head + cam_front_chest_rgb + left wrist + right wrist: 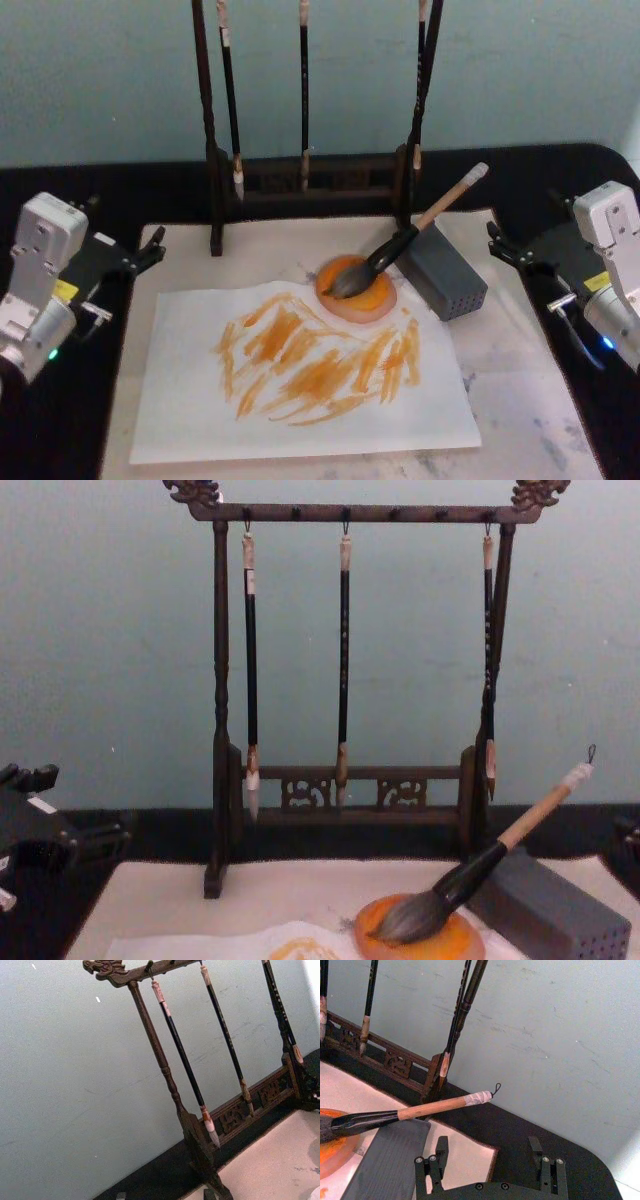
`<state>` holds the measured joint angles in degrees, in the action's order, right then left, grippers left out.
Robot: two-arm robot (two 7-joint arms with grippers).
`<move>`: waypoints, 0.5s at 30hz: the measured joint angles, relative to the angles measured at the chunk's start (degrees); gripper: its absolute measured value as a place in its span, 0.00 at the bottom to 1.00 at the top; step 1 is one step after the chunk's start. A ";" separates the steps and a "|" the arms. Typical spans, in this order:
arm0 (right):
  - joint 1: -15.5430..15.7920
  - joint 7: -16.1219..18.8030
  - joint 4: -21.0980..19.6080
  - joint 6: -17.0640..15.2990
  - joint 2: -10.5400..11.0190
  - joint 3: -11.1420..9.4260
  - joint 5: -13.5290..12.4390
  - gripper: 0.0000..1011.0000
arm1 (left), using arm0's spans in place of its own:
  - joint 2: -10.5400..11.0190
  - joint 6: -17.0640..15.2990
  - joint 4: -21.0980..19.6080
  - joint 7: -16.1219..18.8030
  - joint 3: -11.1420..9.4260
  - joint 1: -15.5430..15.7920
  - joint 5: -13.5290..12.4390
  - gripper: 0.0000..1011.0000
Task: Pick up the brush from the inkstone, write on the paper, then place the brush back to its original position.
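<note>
Head view, we judge it finished: tan wooden brush (400,242) resting on round orange inkstone (378,301), white paper sheet (200,400) streaked orange, left gripper (152,248) and right gripper (497,245) spread, empty, at the black table (560,170) sides.

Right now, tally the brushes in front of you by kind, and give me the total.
Thick calligraphy brush with tan wooden handle, bristles resting on the round orange inkstone dish: 1
Thin dark brushes with pale tips, hanging from the dark wooden rack: 3
Total: 4
</note>
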<state>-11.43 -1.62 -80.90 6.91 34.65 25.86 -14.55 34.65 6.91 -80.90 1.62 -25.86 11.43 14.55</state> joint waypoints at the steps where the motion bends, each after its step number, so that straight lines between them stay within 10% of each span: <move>1: 0.00 0.00 0.00 0.00 0.00 0.00 0.00 0.99 | 0.00 0.00 0.00 0.00 0.00 0.00 0.00 0.99; 15: 0.00 0.00 0.00 0.00 0.00 0.00 0.00 0.99 | 0.00 0.00 0.00 0.00 0.00 0.00 0.00 0.99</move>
<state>-11.43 -1.62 -80.90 6.91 34.65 25.87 -14.55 34.65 6.91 -80.90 1.62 -25.86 11.43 14.55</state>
